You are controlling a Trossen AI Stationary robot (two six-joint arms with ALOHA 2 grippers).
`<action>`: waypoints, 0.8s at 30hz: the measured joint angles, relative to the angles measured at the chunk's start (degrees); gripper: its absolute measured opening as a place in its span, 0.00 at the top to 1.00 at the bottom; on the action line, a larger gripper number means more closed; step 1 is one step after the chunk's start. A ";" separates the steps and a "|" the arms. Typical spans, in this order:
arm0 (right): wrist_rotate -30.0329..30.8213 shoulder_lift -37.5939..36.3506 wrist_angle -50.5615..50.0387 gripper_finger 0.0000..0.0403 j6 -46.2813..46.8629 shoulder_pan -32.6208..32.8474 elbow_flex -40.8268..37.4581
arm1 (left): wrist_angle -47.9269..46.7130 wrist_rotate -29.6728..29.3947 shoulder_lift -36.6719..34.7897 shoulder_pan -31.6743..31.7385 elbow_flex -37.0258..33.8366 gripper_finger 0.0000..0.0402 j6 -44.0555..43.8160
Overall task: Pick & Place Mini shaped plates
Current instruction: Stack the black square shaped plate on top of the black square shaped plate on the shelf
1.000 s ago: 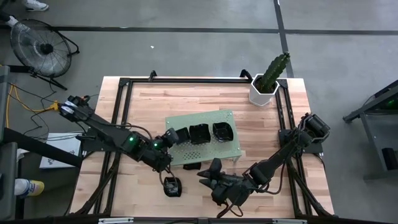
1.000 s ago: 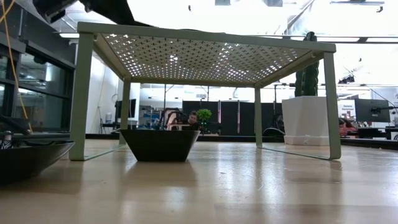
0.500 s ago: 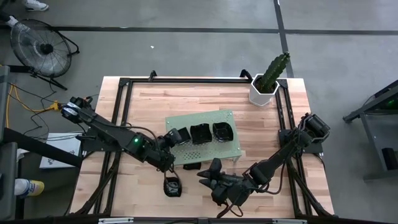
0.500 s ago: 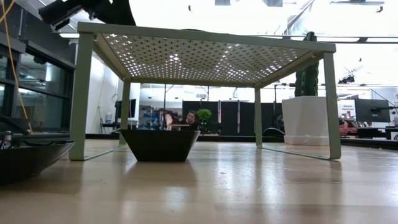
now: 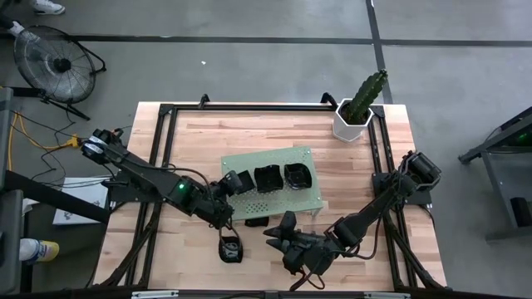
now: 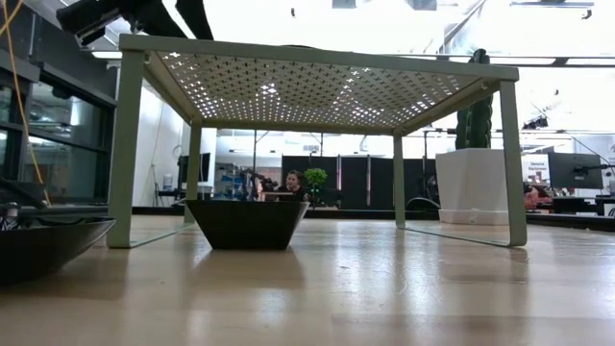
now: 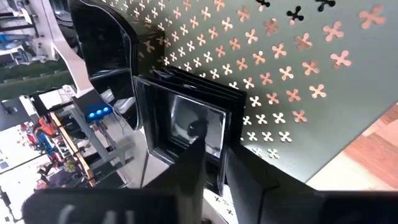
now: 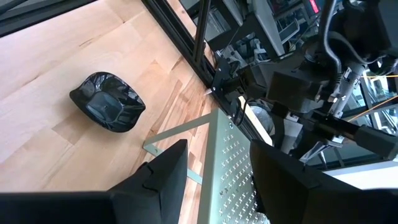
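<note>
Both arms are dark, near-black, built of slim jointed links running in from the table's edges. The left arm carries a small green light and a yellow cable at its base, while the right arm ends in chunky, glossy black fingers

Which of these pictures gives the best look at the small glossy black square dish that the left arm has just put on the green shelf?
The left wrist view: the glossy black square dish is in the middle of it, lying on the green perforated shelf. The high view shows it small; the low and right wrist views do not show it.
</note>
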 joint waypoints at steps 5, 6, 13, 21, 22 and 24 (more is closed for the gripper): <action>0.00 0.00 -0.12 0.58 0.00 0.00 0.00 | 0.06 0.46 0.00 0.00 0.00 0.76 0.01; 0.00 0.00 -0.15 0.58 0.00 0.00 0.00 | 0.06 0.46 0.00 0.00 0.00 0.75 0.01; 0.00 0.00 -0.15 0.58 0.00 0.00 0.00 | 0.06 -0.34 0.00 0.00 0.00 0.72 0.01; 0.00 0.00 -0.17 0.58 -0.01 0.00 0.00 | 0.11 -3.59 0.00 0.00 0.00 0.72 0.45; 0.00 0.00 -0.17 0.58 0.00 0.00 0.00 | 0.17 -3.66 0.00 0.00 0.00 0.72 0.45; 0.00 0.00 -0.17 0.58 0.00 0.00 0.00 | 0.24 -3.69 0.00 0.00 0.00 0.72 0.45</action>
